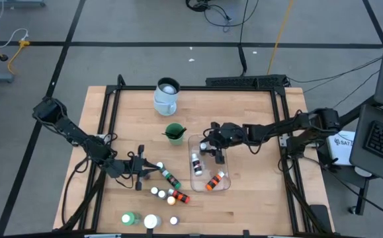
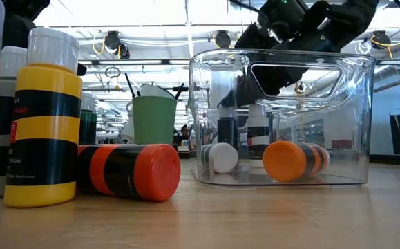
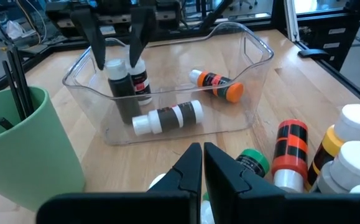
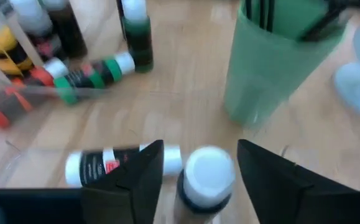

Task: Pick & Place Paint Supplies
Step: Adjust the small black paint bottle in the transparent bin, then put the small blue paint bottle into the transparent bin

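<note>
While the left hand hangs shut above the desk, the right hand straddles, fingers apart, an upright bottle in the tub.

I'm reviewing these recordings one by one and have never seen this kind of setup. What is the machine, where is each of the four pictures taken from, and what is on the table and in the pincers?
Two dark robot arms work at a wooden table. One picture looks straight down from above, one looks level across the tabletop, and two come from cameras on the arms' wrists.

Near the middle stands a clear plastic tub. It holds paint bottles: a white-labelled one lying down, an orange one lying down, and two upright. The right pincer is inside the tub with its fingers open on either side of an upright white-capped bottle, which looks just set down.

The left pincer is shut and holds nothing, beside the loose bottles still on the table. A green cup with brushes and a pale jug stand farther back.
</note>
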Controlling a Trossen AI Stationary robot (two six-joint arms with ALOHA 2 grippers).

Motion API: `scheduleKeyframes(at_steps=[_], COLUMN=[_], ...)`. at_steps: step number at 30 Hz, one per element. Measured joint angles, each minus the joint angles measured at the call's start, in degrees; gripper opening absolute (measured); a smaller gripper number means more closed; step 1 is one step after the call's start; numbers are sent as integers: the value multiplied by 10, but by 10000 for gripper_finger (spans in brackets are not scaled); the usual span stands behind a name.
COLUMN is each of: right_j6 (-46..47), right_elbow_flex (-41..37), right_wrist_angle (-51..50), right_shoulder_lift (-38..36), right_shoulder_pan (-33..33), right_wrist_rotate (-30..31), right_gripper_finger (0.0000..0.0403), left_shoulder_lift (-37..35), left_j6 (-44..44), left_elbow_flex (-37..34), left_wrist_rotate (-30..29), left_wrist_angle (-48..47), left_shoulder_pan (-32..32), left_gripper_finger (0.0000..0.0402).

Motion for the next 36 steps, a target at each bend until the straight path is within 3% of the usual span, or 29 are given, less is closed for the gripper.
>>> scheduleKeyframes(at_steps=[6, 12, 17, 20, 22, 25, 30, 36], right_j6=[-34, -29, -49, -44, -43, -56, -79, -107], right_elbow_flex=[0, 3, 18, 79, 139, 198, 211, 210], right_wrist_angle=[12, -5, -99, -264, -377, -475, -460, -420], right_shoulder_lift=[-37, -85, -121, -124, -107, -76, -21, 55], right_shoulder_pan=[10, 55, 134, 187, 215, 236, 229, 229], right_wrist_rotate=[0, 1, 21, 88, 132, 134, 90, 56], right_gripper_finger=[225, 229, 216, 209, 205, 202, 206, 241], left_shoulder_lift=[0, 0, 0, 0, 0, 0, 0, 0], left_j6=[-1, -2, -3, -3, -3, -3, -6, -6], left_elbow_flex=[0, 0, 0, 0, 0, 0, 0, 0], left_wrist_rotate=[0, 0, 0, 0, 0, 0, 0, 10], left_wrist_angle=[0, -1, -1, -1, -1, -1, 0, -1], left_shoulder_pan=[0, 0, 0, 0, 0, 0, 0, 0], left_gripper_finger=[21, 21, 21, 21, 21, 21, 21, 21])
